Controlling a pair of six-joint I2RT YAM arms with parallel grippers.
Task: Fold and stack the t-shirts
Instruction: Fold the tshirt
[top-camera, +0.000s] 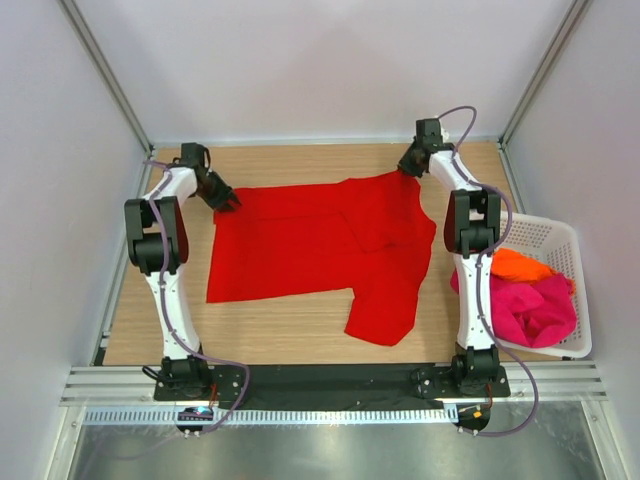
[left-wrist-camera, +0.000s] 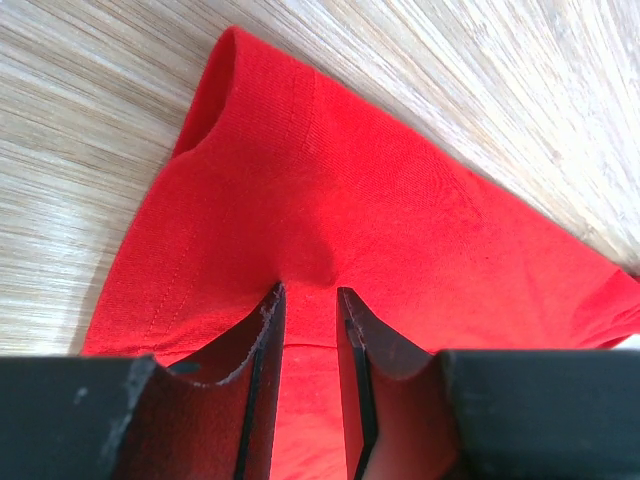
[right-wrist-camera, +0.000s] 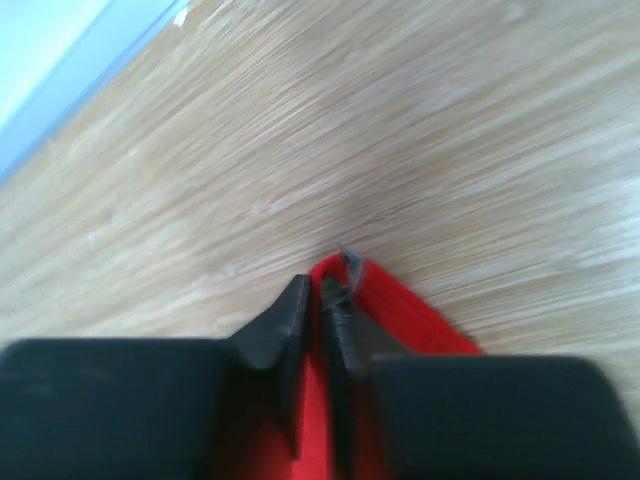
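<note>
The bright red t-shirt (top-camera: 320, 240) lies spread out on the wooden table, with one sleeve hanging toward the front. My left gripper (top-camera: 230, 203) is at its far left corner. In the left wrist view my left gripper (left-wrist-camera: 311, 292) has its jaws close together, over the red cloth (left-wrist-camera: 350, 190). My right gripper (top-camera: 408, 168) is shut on the shirt's far right corner, and the right wrist view shows my right gripper (right-wrist-camera: 318, 285) with the red hem (right-wrist-camera: 420, 310) between the fingers. The magenta-pink t-shirt (top-camera: 535, 305) and the orange t-shirt (top-camera: 520, 265) lie crumpled in the basket.
A white lattice basket (top-camera: 560, 225) stands at the right edge of the table beside the right arm. Metal frame posts and white walls close in the table at the back and on both sides.
</note>
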